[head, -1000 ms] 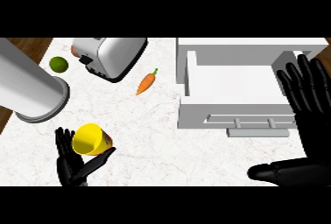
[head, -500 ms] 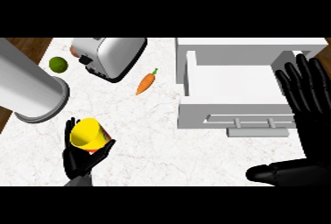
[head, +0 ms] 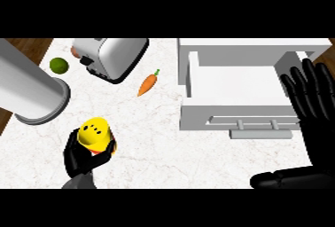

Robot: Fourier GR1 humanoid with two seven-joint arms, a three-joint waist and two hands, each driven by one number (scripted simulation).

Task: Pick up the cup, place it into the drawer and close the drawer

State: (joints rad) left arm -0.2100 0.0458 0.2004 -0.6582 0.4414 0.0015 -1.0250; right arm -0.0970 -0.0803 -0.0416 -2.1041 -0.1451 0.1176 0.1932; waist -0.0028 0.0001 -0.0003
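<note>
Curling round the yellow cup (head: 95, 131), the left hand (head: 83, 156) has its fingers and thumb wrapped about the cup's lower body, with the cup tipped so that its base, or top, faces the view; which end, I cannot tell. The cup sits in this hand above the white counter (head: 170, 155), at the near left. It looks like a light, stiff, smooth-walled thing, so it could slip or swing in the fingers; holding it round the middle of the wall, as here, seems the safest grip for carrying. Across from that hand, at the near right, the right hand (head: 314, 102) rests open with fingers straight and spread, just beside the drawer's right side. The white drawer (head: 196, 111) stands pulled out and well apart from the cup, to its far right, its handle (head: 252, 126) facing the near edge. Beyond the left hand lie a carrot (head: 147, 84), a toaster (head: 111, 55), a lime (head: 59, 65) and a large grey cylinder (head: 29, 88).
</note>
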